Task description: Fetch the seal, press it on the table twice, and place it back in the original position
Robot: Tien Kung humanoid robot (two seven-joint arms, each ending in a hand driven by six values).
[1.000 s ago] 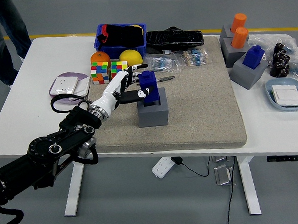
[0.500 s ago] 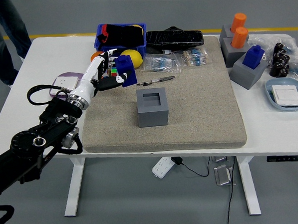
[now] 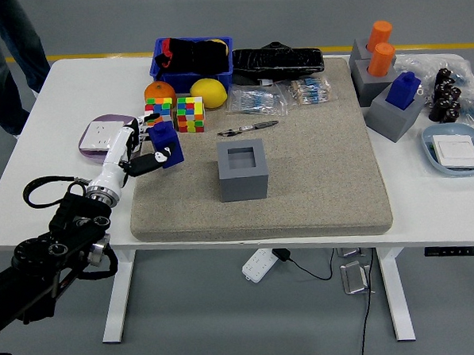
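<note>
Careful: your left hand [image 3: 140, 151] clamps blue seal [image 3: 166, 142] near mat [image 3: 301, 182] edge; tilted press may slip onto Rubik's cubes [image 3: 176, 114].

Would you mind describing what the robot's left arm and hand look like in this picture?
The left arm is black, built from chunky rounded joint housings with circular silver-ringed caps. A black cable loops out beside it. A silver ring marks the wrist, beyond which the forearm shell is white. The left hand is white with dark finger segments.
</note>
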